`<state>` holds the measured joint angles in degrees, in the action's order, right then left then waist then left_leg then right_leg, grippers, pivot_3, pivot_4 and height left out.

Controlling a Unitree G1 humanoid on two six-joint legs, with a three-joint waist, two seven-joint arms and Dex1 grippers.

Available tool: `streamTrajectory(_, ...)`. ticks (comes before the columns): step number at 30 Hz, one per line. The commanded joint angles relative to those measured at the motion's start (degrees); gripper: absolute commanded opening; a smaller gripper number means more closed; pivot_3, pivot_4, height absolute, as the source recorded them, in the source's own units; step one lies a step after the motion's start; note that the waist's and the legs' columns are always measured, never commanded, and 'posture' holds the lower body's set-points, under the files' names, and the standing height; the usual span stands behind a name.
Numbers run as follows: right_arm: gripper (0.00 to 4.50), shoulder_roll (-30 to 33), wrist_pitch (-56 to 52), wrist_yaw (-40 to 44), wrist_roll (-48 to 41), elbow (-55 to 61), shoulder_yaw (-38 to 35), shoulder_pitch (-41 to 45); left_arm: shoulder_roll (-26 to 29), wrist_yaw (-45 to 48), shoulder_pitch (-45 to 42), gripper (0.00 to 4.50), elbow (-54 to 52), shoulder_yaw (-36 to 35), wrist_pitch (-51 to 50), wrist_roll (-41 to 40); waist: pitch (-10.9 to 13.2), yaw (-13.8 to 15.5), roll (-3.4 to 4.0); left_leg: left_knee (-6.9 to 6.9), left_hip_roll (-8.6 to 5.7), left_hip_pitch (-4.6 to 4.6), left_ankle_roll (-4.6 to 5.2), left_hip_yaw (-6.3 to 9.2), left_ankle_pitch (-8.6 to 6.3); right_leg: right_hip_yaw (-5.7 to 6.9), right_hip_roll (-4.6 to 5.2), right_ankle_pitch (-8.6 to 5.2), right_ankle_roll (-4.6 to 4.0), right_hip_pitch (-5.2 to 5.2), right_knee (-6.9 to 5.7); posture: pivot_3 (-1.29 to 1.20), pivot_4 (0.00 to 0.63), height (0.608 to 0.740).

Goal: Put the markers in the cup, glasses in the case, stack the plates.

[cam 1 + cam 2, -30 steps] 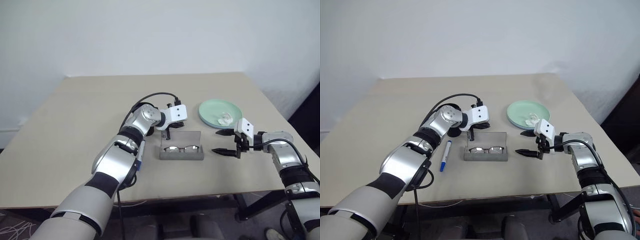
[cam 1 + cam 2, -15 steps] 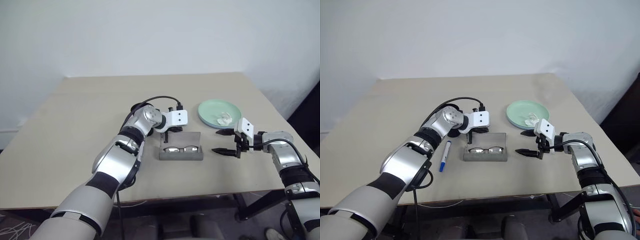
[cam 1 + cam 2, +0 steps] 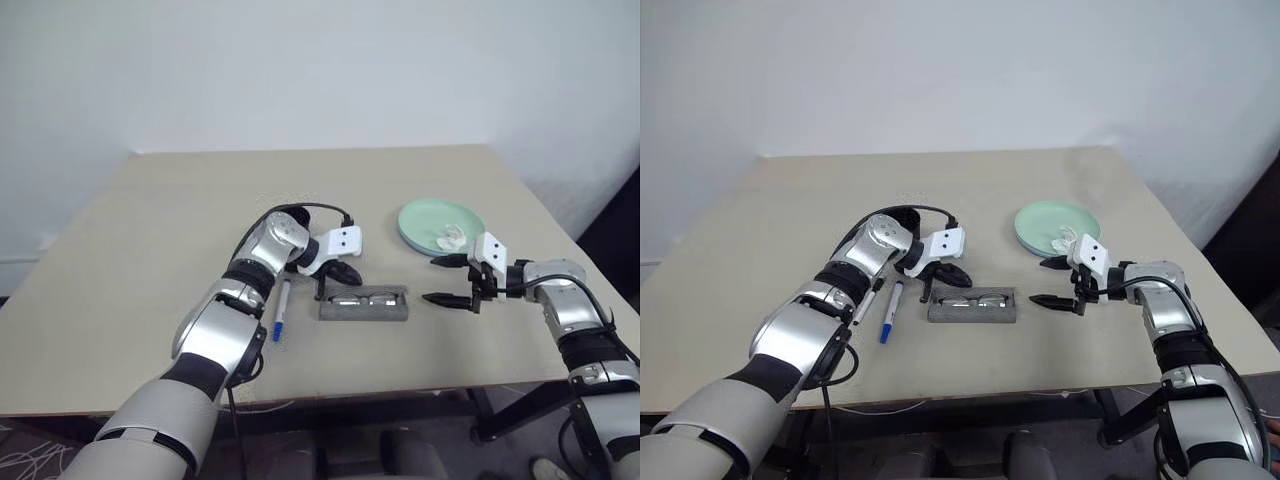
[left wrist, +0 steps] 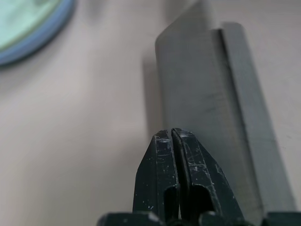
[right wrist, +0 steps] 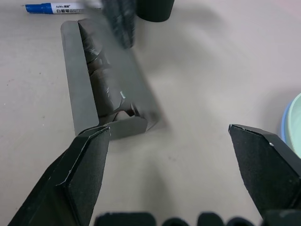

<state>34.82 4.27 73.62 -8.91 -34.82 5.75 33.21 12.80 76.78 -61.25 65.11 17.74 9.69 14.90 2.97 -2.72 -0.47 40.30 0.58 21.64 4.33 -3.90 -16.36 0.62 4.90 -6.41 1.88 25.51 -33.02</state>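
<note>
Glasses [image 3: 972,298] lie in case [image 3: 972,309]; left claw [image 3: 925,297] closed beside it.

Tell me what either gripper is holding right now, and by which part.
Nothing is held. The left gripper has its fingers shut on nothing, beside the case. The right gripper is open and empty, off the case's other end.

Two markers [image 3: 888,312], one cup [image 5: 154,8], one glasses [image 3: 971,299], one case [image 3: 972,311], two stacked plates [image 3: 1040,220], one tissue [image 3: 1068,238]
</note>
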Motion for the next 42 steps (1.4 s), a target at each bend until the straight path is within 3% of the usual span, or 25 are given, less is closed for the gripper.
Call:
streamTrajectory(1,4.37,0.12,0.79,0.04,-0.54,0.01,-1.21,1.73,1.1,2.78,1.26,0.07,-4.75,1.15,0.15,-0.45,0.0,0.0,0.0,0.0,0.0,0.0,0.0,0.0,0.0,0.0,0.0,0.0,0.0,0.0,-0.01,0.0,0.0,0.733)
streamTrajectory(7,4.37,0.05,0.96,0.19,-0.43,-0.49,-1.11,2.17,2.51,3.29,4.15,0.07,-9.56,2.95,-0.54,-0.15,0.0,-0.03,0.0,0.0,0.01,-0.02,0.0,0.01,0.0,0.0,0.0,-0.01,-0.02,-0.01,-0.01,0.0,0.0,0.733)
streamTrajectory(13,4.37,-0.15,0.79,0.3,-0.42,-0.39,-0.97,2.37,2.34,0.01,4.8,0.07,-15.18,-0.84,-4.38,-4.39,0.0,-0.01,0.01,0.0,0.02,-0.03,0.01,0.04,0.0,-0.02,0.0,-0.01,-0.02,-0.01,-0.02,0.0,0.0,0.733)
streamTrajectory(19,4.37,-0.27,0.84,0.32,-0.4,-0.47,-0.98,2.43,3.93,-4.08,10.85,0.07,-33.14,-6.32,-15.94,-11.42,0.0,-0.05,0.01,-0.01,0.07,-0.03,0.01,0.16,0.0,-0.06,0.0,0.02,0.02,0.01,-0.02,0.0,0.0,0.733)
streamTrajectory(25,4.37,-0.28,1.45,-0.38,-0.68,-0.94,-1.68,2.47,7.24,-15.42,25.77,0.07,-61.31,-12.03,-33.07,-14.47,-0.01,-0.25,0.03,-0.09,0.08,-0.16,0.0,0.22,0.0,-0.13,-0.04,0.03,0.03,0.01,-0.12,0.0,0.0,0.733)
streamTrajectory(31,4.37,0.18,-2.16,3.02,-3.99,0.12,-3.2,3.04,5.9,-28.41,38.91,0.07,-82.09,-16.45,-47.87,-15.79,0.0,0.07,0.03,-0.01,0.21,-0.17,-0.01,0.31,0.02,-0.14,0.02,0.0,-0.02,-0.06,-0.14,0.0,0.0,0.733)
streamTrajectory(41,4.37,-0.59,-4.57,5.96,-4.75,0.1,-2.93,4.6,2.62,-48.87,45.12,0.07,-85.66,-18.13,-62.24,-12.35,0.0,-0.04,0.02,0.08,0.06,-0.27,-0.06,0.31,0.04,-0.13,-0.01,0.0,-0.03,-0.13,-0.29,0.0,0.0,0.733)
streamTrajectory(42,4.37,-0.77,-4.37,5.92,-4.59,-0.26,-2.82,4.85,2.17,-50.51,45.3,0.23,-85.27,-18.2,-63.27,-12.2,0.0,-0.04,0.02,0.08,0.04,-0.27,-0.07,0.31,0.04,-0.13,-0.01,-0.01,-0.03,-0.1,-0.34,0.0,0.0,0.733)
